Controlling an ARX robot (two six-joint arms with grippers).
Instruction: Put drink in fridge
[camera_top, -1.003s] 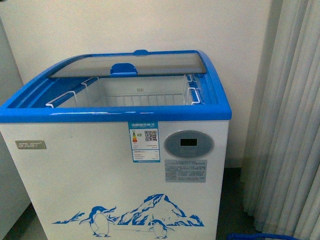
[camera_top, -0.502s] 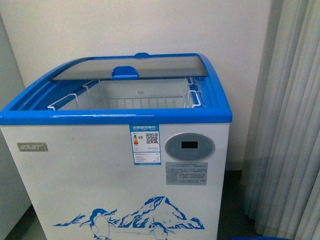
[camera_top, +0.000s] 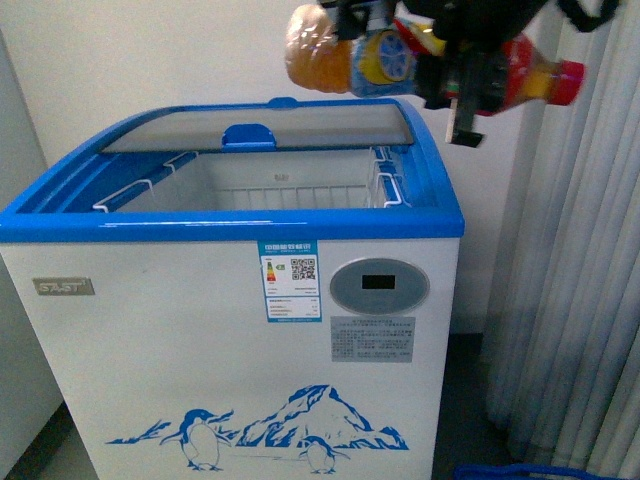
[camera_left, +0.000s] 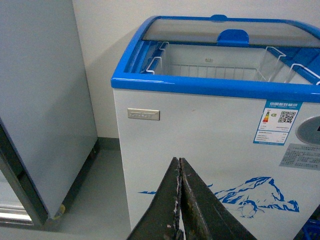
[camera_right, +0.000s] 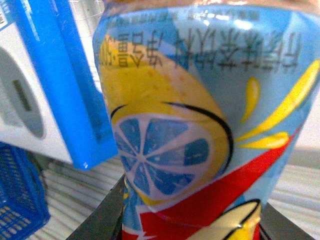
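Observation:
In the front view the drink (camera_top: 385, 55) hangs on its side above the back right of the fridge (camera_top: 230, 228), orange bottom to the left and red-pink cap to the right. My right gripper (camera_top: 455, 75) is shut on the drink around its label. The right wrist view is filled by the drink's blue-and-yellow label (camera_right: 200, 125), with the right gripper (camera_right: 192, 225) shut on it and a dark finger on either side. The fridge's glass lid (camera_top: 260, 128) is slid back, showing white wire baskets (camera_top: 290, 185) inside. My left gripper (camera_left: 179, 200) is shut on nothing, low before the fridge's front (camera_left: 200, 130).
A tall grey cabinet (camera_left: 40, 100) on castors stands left of the fridge, with a strip of floor between them. Grey curtains (camera_top: 580, 280) hang to the right. A blue crate (camera_right: 20, 195) sits on the floor beside the fridge's right side.
The right gripper with the drink has come into the front view at the top, above the fridge's back right. Earlier frames showed no arm or bottle there.

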